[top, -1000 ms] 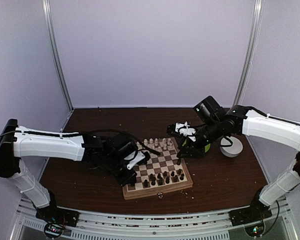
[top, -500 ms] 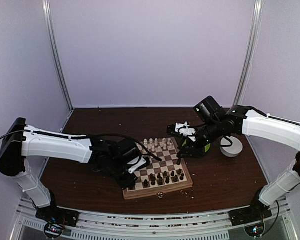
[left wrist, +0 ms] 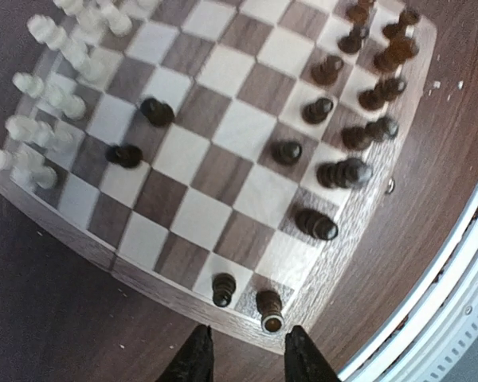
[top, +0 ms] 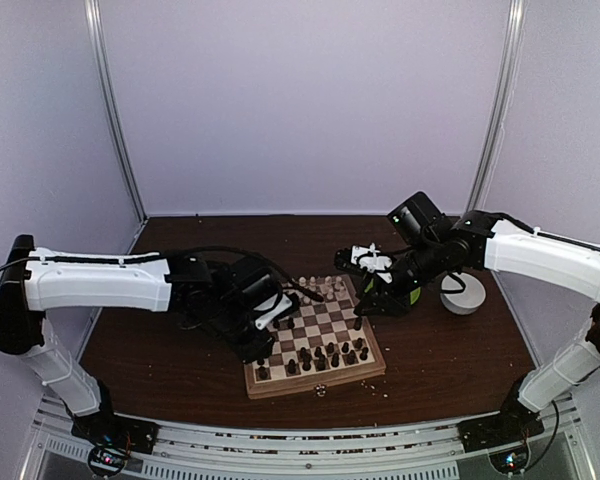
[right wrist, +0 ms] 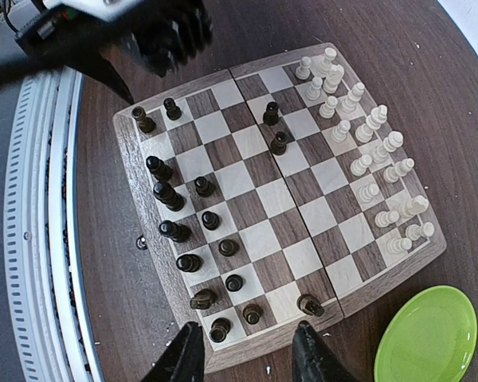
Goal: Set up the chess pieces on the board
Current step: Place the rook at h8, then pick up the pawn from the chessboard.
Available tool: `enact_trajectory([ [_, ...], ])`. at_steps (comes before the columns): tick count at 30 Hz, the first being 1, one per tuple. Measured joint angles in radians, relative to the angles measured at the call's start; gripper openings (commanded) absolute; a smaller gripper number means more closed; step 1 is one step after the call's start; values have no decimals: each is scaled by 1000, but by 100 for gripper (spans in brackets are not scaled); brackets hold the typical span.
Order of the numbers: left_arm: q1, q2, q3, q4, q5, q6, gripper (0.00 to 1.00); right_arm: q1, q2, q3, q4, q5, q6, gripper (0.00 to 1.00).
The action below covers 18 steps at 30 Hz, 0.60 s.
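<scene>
The board [top: 316, 386] lies at the table's middle, also seen as the board [left wrist: 223, 171] and the board [right wrist: 279, 199]. Pale chess pieces [top: 315, 287] line its far rows, dark ones [top: 325, 355] its near rows. Two dark pieces [right wrist: 275, 127] stand out in the middle ranks. My left gripper [left wrist: 243, 350] hangs just off the near-left corner, open and empty. A dark piece [left wrist: 269, 310] stands on the corner square right before its fingertips. My right gripper [right wrist: 247, 350] hovers open over the board's right edge, holding nothing.
A green plate [right wrist: 426, 338] sits right of the board under the right arm. A white bowl [top: 464, 295] stands further right. Crumbs dot the brown table near the board's front edge. A small metal clasp [right wrist: 141, 243] sticks out of the board's near side.
My left gripper dipped to the board's near-left corner, then its jaws came apart, leaving the dark piece standing there. It has lifted back slightly. The right arm has not moved.
</scene>
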Motion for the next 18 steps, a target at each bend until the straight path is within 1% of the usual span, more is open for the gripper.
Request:
enact_trajectory([
  [4, 21, -8, 89, 6, -56, 2, 35, 0, 0, 0, 0, 0, 0, 38],
  [8, 75, 51, 146, 31, -95, 1, 37, -1, 0, 0, 0, 2, 0, 38],
  [14, 135, 168, 163, 71, -98, 1, 37, -10, 0, 0, 0, 3, 0, 38],
  [18, 163, 207, 161, 93, -90, 1, 37, -16, -2, -2, 0, 3, 0, 38],
])
